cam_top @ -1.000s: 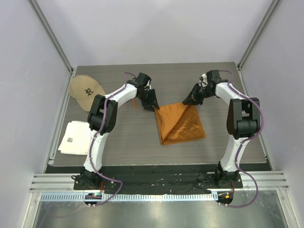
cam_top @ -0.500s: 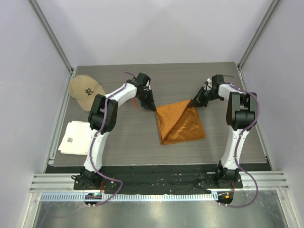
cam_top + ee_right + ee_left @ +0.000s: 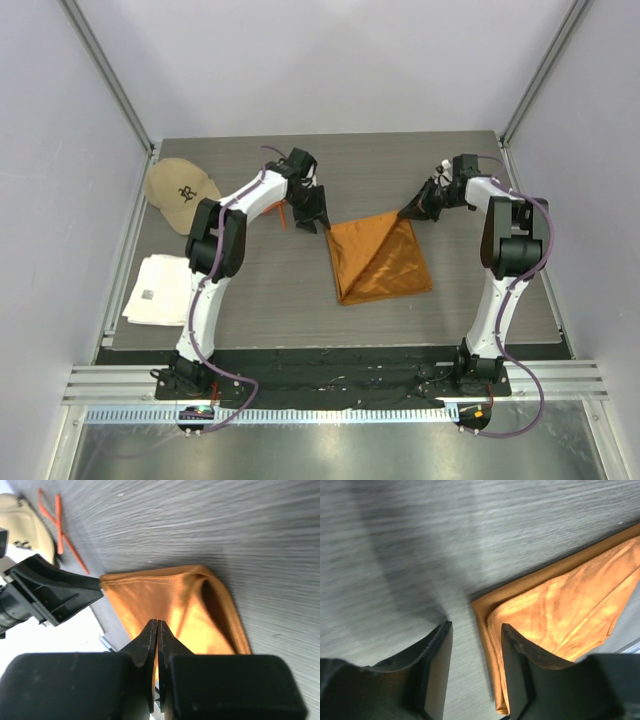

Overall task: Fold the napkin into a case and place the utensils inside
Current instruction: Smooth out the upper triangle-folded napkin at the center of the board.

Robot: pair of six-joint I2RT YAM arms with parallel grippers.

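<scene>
Right gripper is shut and empty near a napkin corner; left gripper is gaping beside its corner, needing to straddle it.

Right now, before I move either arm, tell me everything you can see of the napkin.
The napkin is thin rust-orange cloth, folded into a layered, roughly square shape with a diagonal crease, lying on the grey table right of centre. The lower layer's edge peeks out at its far left corner, beside the open left pincer. The shut right pincer hovers near its puckered far right corner.
</scene>
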